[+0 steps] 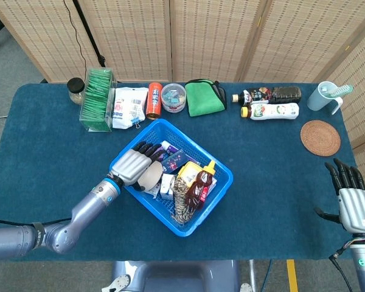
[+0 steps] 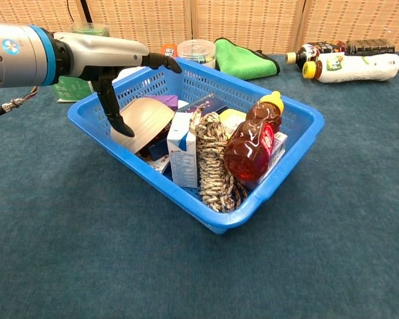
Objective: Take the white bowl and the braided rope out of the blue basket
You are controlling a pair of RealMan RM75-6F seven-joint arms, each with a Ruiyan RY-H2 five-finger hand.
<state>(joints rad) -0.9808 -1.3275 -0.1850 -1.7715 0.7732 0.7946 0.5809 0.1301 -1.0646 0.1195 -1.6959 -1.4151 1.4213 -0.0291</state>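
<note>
We see the left robot hand (image 1: 134, 165) reaching over the near-left wall of the blue basket (image 2: 289, 169), fingers spread above the white bowl (image 2: 141, 121), thumb tip at the bowl's outer side; it holds nothing; the bowl lies tilted in the basket's left part, beside a small carton (image 2: 181, 147); the braided rope (image 2: 215, 161) lies in the basket between the carton and a honey bottle (image 2: 253, 141); the right robot hand (image 1: 351, 201) hovers open at the surface's (image 1: 267, 182) right edge, well apart from the basket.
</note>
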